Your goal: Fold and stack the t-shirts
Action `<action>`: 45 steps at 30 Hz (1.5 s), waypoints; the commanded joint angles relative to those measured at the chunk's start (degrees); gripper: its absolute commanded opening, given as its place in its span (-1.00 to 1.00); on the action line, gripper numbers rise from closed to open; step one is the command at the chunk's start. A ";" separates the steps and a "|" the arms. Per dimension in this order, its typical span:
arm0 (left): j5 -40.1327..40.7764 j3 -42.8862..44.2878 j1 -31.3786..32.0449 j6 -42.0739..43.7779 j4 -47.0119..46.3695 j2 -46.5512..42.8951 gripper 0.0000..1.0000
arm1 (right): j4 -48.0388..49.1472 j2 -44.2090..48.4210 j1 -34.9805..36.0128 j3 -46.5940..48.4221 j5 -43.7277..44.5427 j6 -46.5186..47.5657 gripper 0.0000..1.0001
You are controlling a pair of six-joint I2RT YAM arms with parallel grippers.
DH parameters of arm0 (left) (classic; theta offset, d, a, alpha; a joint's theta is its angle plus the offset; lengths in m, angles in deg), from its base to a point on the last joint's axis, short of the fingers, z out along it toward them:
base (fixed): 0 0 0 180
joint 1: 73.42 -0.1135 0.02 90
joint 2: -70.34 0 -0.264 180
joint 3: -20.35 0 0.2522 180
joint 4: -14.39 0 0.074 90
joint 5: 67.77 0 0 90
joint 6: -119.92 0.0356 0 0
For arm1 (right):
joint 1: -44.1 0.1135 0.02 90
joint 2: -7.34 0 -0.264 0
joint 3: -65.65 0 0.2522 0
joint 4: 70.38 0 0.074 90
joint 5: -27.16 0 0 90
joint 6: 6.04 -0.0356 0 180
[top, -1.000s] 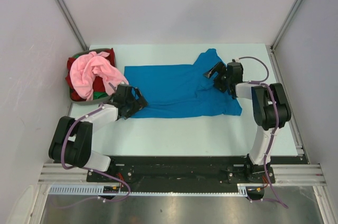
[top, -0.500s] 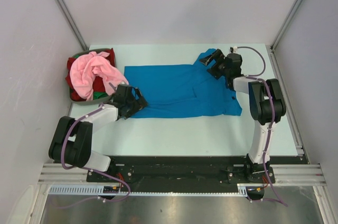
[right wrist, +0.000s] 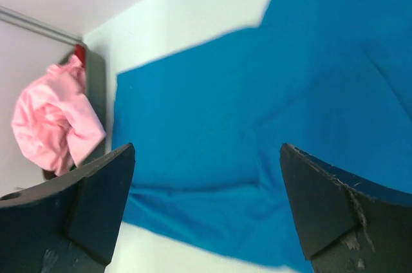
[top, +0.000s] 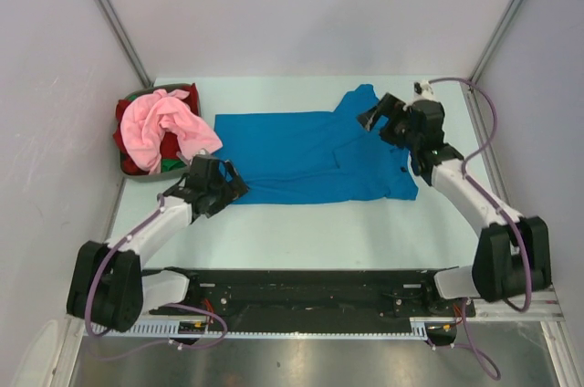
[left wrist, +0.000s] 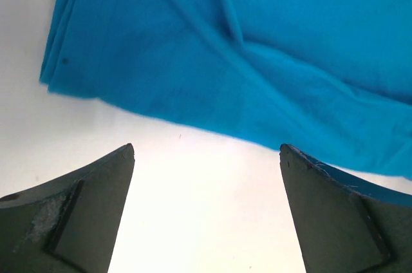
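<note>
1. Top external view: plain pale walls close in the left, back and right sides, and a slanting grey metal post (top: pixel 109 17) stands in each back corner. The table top (top: pixel 301 223) is a pale mint sheet. A black rail (top: pixel 310 288) runs along its near edge, where the arm bases sit.
2. At the far left of the table stands a dark grey basket (top: pixel 129 171). The pink t-shirt (top: pixel 164 122) is heaped loosely on top and spills over the rim. The red t-shirt (top: pixel 126 116) is bunched beneath it, and a bit of green cloth (top: pixel 171 165) shows at the near side.
3. The left gripper (top: pixel 222 186) sits at the near-left corner of the blue t-shirt (top: pixel 310 154). From the left wrist, its fingers (left wrist: pixel 96 202) are spread wide with nothing between them. Bare table lies beneath, and the shirt's hem lies just beyond the fingertips.
4. The blue t-shirt is spread flat across the middle of the table, starting just beside the basket. One sleeve points toward the back wall, and a few soft creases cross the cloth.
5. The right gripper (top: pixel 374 116) hangs over the shirt's right part, near that sleeve. Its jaws are wide apart and hold nothing. The right wrist view looks across the blue cloth toward the pink shirt and the basket.
</note>
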 commanded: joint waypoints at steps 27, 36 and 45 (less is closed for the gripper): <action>-0.02 -11.74 0.49 -21.30 -11.90 7.33 -0.16 | -16.86 30.23 7.48 -26.35 11.32 -1.37 0.99; 1.39 -7.08 0.49 -22.79 -6.19 10.49 -0.26 | -16.86 31.55 8.01 -27.40 11.50 -1.10 0.99; 1.47 -6.81 0.49 -23.24 -5.48 10.23 -1.00 | -19.41 28.82 7.48 -28.11 13.60 -5.75 0.99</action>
